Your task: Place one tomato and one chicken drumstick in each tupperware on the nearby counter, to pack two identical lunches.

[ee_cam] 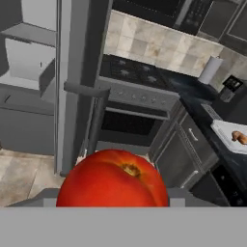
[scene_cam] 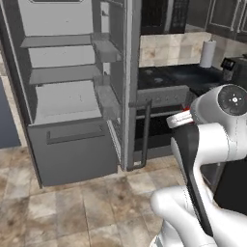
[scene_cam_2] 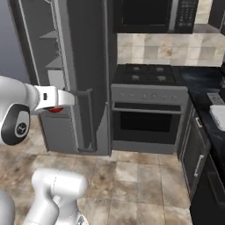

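The tomato [ee_cam: 113, 178] sits clamped between the partly spread jaws of the gripper [ee_cam: 112, 200], held in the air before the open fridge [scene_cam: 72, 96] and the oven [ee_cam: 130, 120], while the hand view alone catches a chicken drumstick [ee_cam: 239, 137] lying in a tupperware [ee_cam: 226, 140] on the counter [ee_cam: 207, 108]; no writing is readable.

The tomato [ee_cam: 113, 178] sat close before the hand camera; a chicken drumstick [ee_cam: 239, 137] lay in the tupperware [ee_cam: 226, 137] on the counter [ee_cam: 205, 113], right of the stove [ee_cam: 132, 77].
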You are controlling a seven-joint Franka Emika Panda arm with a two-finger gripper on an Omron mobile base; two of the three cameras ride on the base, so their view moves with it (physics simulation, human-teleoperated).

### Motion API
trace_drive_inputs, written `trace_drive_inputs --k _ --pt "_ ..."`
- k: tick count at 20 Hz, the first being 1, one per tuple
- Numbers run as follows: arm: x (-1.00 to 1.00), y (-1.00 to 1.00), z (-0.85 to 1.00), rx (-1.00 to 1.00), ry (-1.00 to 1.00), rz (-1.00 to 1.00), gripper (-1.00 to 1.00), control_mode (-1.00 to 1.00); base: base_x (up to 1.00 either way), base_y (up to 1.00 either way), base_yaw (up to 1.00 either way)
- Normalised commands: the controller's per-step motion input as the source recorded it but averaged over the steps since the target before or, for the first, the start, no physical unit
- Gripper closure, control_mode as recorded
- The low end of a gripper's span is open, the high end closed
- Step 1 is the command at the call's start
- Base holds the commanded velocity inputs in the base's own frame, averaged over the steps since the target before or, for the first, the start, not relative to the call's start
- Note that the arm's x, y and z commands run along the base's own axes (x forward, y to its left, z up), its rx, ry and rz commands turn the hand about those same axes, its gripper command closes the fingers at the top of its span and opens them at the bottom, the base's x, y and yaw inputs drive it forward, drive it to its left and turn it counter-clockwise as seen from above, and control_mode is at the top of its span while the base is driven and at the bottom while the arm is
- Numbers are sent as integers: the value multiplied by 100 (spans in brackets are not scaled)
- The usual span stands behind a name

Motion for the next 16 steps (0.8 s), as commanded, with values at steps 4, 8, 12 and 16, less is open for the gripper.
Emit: trace_drive_inputs --k 4,8,12,16 --pt "0 0 0 0 0 0 100 100 0 -100 -11" --pt "0 0 0 0 0 0 100 100 0 -99 -13" --pt "0 0 0 0 0 0 100 100 16 -67 -15" --pt "0 0 0 0 0 0 100 100 66 -12 -13"
